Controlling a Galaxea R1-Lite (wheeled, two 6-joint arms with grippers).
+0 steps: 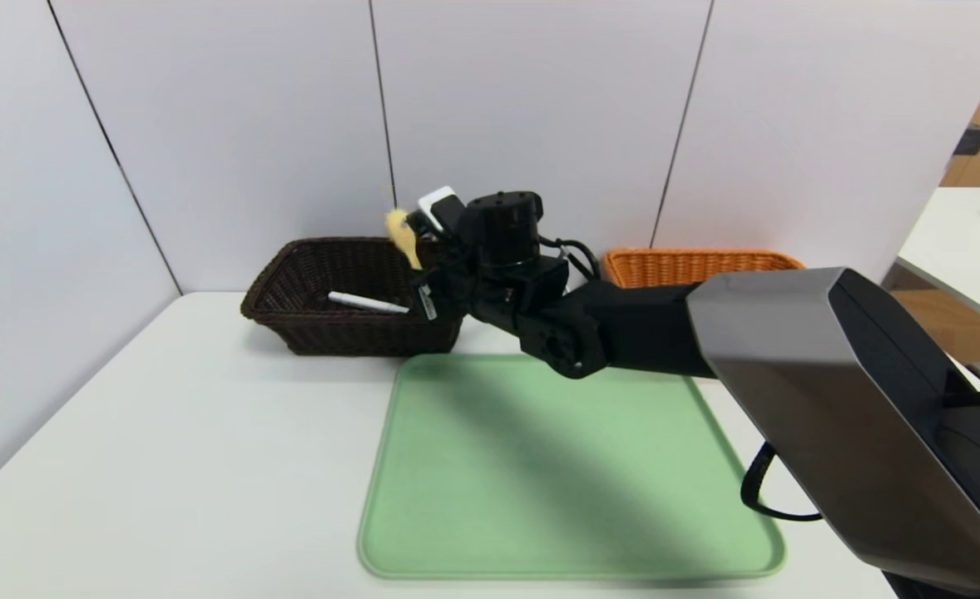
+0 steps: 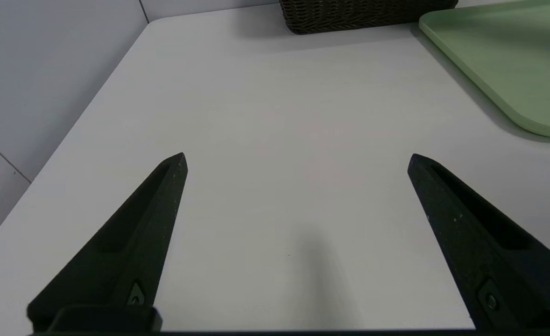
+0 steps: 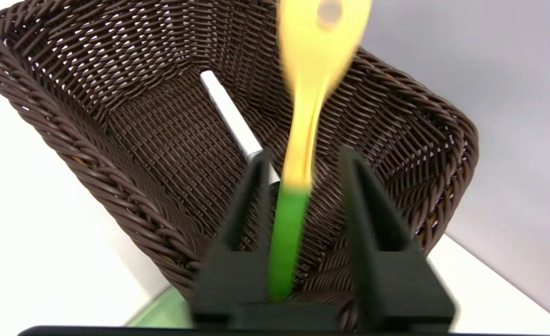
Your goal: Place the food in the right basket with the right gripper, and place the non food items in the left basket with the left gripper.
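The right gripper (image 1: pixel 423 262) is at the upper middle of the head view, over the right part of the dark basket (image 1: pixel 353 333). Its fingers are parted, with the spoon (image 3: pixel 301 140) between them — cream slotted head clear of the tips, green handle down in the gap. Daylight shows along one side of the handle; whether the other side touches a finger, I cannot tell. In the head view the handle is hidden by the gripper, and only the cream part shows.

The marker (image 1: pixel 368 302) lies inside the dark basket, left of centre in the head view; in the right wrist view one finger covers part of it near its black end.

The orange basket (image 1: pixel 702 262) is at the upper right of the head view, mostly hidden behind the right arm (image 1: pixel 789 333), so its inside cannot be made out. The same arm covers part of the green tray (image 1: pixel 573 466), at the lower middle.

The left gripper (image 2: pixel 297 161) is over the white table (image 2: pixel 303 116), fingers wide apart with nothing between them — outside the head view.
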